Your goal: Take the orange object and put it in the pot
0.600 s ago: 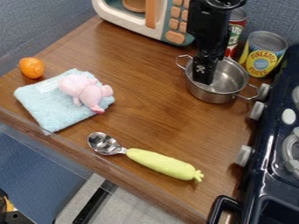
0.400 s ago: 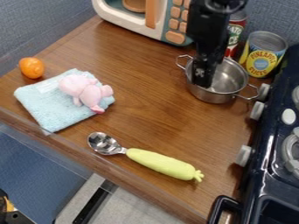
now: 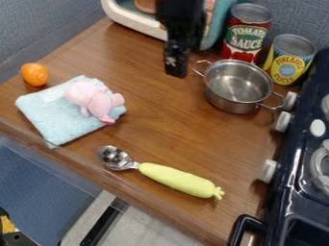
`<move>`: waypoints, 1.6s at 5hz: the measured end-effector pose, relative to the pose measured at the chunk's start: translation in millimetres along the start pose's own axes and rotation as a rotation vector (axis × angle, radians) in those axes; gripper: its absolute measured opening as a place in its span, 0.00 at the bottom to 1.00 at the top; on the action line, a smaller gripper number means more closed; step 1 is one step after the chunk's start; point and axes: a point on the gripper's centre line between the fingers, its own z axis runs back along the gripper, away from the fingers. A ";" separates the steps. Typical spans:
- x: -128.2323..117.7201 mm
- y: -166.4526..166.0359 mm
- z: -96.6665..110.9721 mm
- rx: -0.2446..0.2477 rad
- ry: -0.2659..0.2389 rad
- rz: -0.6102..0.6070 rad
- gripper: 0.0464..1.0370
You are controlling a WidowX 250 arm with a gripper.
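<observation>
My black gripper (image 3: pixel 175 72) hangs at the upper middle, over the wood just left of the pot, with the arm coming down from the top edge. The metal pot (image 3: pixel 238 85) stands upright at the upper right, one handle pointing to the gripper and the other toward the stove; nothing shows inside it. At the far left lies the orange object (image 3: pixel 34 74), round and smooth, beside the blue cloth's upper left corner and well away from the gripper.
A pink toy (image 3: pixel 95 100) lies on a light blue cloth (image 3: pixel 59 123). A spoon with a green handle (image 3: pixel 180 179) is near the front edge. Behind are a toy microwave (image 3: pixel 132 17), a red can (image 3: pixel 246 33) and a yellow can (image 3: pixel 290 59). The dark stove (image 3: pixel 296 192) borders the right.
The gripper has moved left from over the pot to beside it, uncovering the pot and the red can. The orange object has stayed in place.
</observation>
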 end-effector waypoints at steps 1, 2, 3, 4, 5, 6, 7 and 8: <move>54.6 11.6 22.4 -0.018 -0.010 0.051 0.96; 103.2 30.0 27.7 -0.009 -0.020 0.090 0.96; 150.6 45.8 30.0 0.029 -0.052 0.121 0.96; 189.2 60.1 30.4 0.043 -0.083 0.122 0.96; 215.5 69.0 15.1 0.081 -0.079 0.116 0.96; 229.2 68.2 -17.0 0.054 -0.050 0.116 0.96; 229.6 62.6 -28.8 0.024 -0.025 0.081 0.96; 224.0 64.1 -43.9 0.058 0.012 0.020 0.96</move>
